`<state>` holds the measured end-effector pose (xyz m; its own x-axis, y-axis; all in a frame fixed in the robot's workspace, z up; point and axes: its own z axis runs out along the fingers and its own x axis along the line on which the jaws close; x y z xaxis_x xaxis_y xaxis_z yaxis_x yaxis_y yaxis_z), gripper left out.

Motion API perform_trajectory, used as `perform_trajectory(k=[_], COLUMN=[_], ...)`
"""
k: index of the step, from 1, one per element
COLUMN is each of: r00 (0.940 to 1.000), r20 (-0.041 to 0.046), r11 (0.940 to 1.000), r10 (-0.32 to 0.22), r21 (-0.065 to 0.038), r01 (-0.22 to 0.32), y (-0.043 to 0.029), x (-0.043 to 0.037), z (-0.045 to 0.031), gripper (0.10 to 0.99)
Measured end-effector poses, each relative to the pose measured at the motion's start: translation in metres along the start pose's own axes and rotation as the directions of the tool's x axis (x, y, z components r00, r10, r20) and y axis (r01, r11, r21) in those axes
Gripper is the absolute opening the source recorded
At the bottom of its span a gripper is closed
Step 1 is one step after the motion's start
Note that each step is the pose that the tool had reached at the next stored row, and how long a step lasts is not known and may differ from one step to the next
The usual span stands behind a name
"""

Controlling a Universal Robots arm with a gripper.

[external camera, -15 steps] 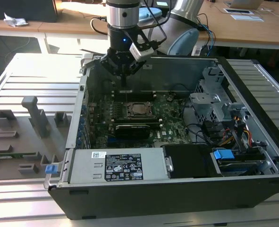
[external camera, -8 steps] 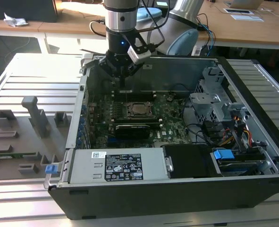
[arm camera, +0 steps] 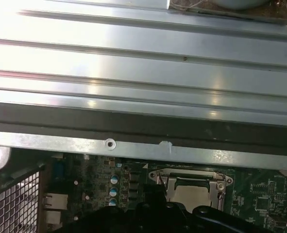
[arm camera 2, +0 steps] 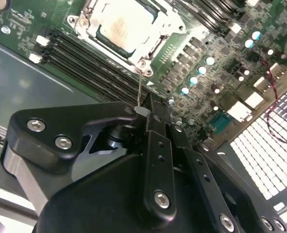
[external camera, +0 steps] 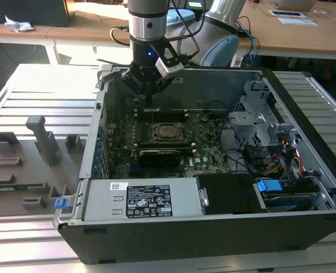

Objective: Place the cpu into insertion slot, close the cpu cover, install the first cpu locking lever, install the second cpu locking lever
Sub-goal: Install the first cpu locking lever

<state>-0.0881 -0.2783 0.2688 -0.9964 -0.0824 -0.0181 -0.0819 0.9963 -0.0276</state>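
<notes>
- Mid-motherboard (arm camera 2: 221,53), at insertion slot (arm camera 2: 99,35) corner: pinching thin locking lever (arm camera 2: 140,87) with closed gripper (arm camera 2: 145,110)
- Seated cpu (arm camera 2: 121,26) under lowered cpu cover (arm camera 2: 159,30)
- Could slip off, springing lever back

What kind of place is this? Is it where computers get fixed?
Probably a robot lab or workshop. A robot arm hangs over an open computer case that sits on a slatted metal table, and wooden desks stand behind.

Silver-grey tubular arm (external camera: 146,20) above the claw (arm camera 2: 145,110), blue light (external camera: 149,54) on its black wrist, black cables (external camera: 114,34) looping beside it. Claw matte black, angular link bars, silver screws (arm camera 2: 36,126) set in them.
</notes>
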Motion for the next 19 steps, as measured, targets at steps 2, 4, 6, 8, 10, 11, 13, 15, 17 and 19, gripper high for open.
perform_trajectory(k=[2,4,6,8,10,11,13,15,17,19], r00=[1.0000,1.0000,1.0000,1.0000,1.0000,1.0000,1.0000,1.0000,1.0000,1.0000], r20=[-0.0002,-0.0003,-0.0004,-0.0004,-0.0004,-0.0005,-0.0005,-0.0005,-0.0005,-0.0002], r11=[1.0000,1.0000,1.0000,1.0000,1.0000,1.0000,1.0000,1.0000,1.0000,1.0000], r10=[0.000,-0.001,-0.001,-0.001,-0.001,-0.001,-0.001,-0.001,-0.001,-0.001], r21=[0.000,0.000,0.000,0.000,0.000,0.000,0.000,0.000,0.000,-0.004], r01=[0.000,0.001,0.001,0.001,0.001,0.001,0.001,0.001,0.001,0.001], y=[0.0001,0.0002,0.0002,0.0001,0.0001,0.0000,-0.0001,-0.0001,-0.0001,-0.0018], x=[-0.0058,-0.0095,-0.0123,-0.0140,-0.0157,-0.0172,-0.0191,-0.0191,-0.0191,-0.0191], z=[0.0005,0.0008,0.0011,0.0013,0.0017,0.0019,0.0023,0.0023,0.0024,0.0031], gripper=[0.106,0.106,0.106,0.106,0.106,0.106,0.106,0.106,0.106,0.106])
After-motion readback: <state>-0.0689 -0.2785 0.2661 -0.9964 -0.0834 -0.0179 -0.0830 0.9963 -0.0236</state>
